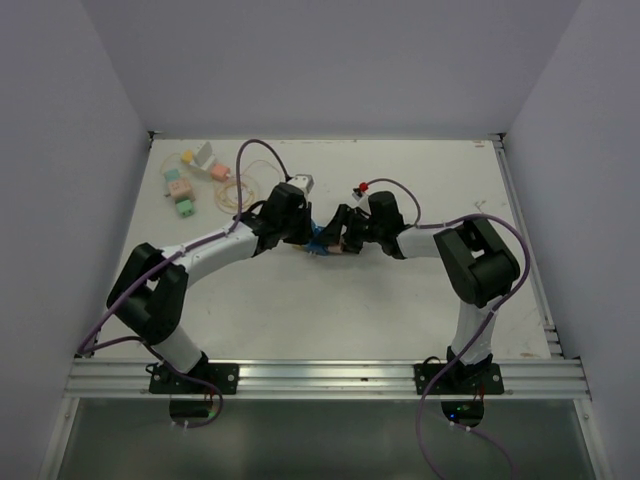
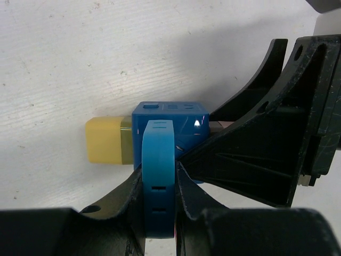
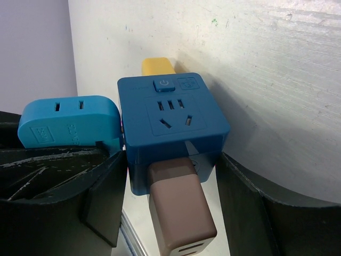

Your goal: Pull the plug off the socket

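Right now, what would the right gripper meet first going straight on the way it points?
Probably the brown plug, jutting from the dark blue socket cube back between the fingers of the right gripper; depth is unclear.

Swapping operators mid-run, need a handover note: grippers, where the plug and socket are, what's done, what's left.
Left gripper: shut on the light blue plug.
Right gripper: jaws against both sides of the dark blue socket cube, apparently gripping it.
Cube sits mid-table; a yellow plug and a brown plug are also in it.
Done: both grips set.
Left: light blue plug looks seated against the cube; pull it out.
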